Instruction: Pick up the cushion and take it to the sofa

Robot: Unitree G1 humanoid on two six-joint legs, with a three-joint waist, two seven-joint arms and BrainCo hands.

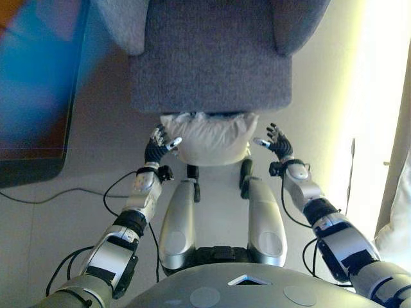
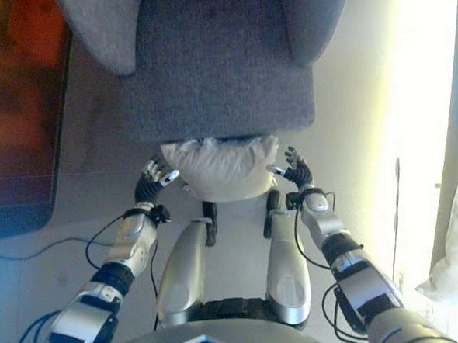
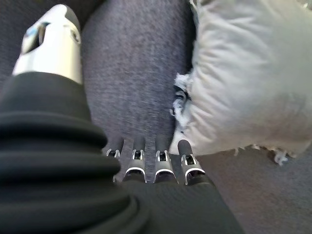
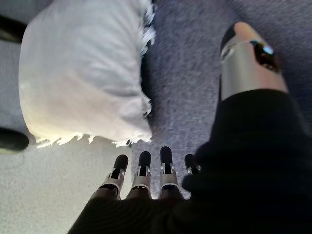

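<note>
A white cushion (image 1: 205,138) with fringed edges lies on the floor against the front of the grey sofa (image 1: 212,64), just below its seat. It also shows in the left wrist view (image 3: 243,83) and the right wrist view (image 4: 83,78). My left hand (image 1: 157,146) is open beside the cushion's left end. My right hand (image 1: 277,142) is open beside its right end, a small gap away. Neither hand holds the cushion. The sofa fabric (image 3: 136,73) shows past the left hand's fingers.
The sofa's two padded arms (image 1: 122,25) (image 1: 298,22) flank the seat. A dark low board with a glossy blue surface (image 1: 32,96) stands on the left. White fabric (image 1: 395,218) hangs at the right edge, by a bright strip of floor.
</note>
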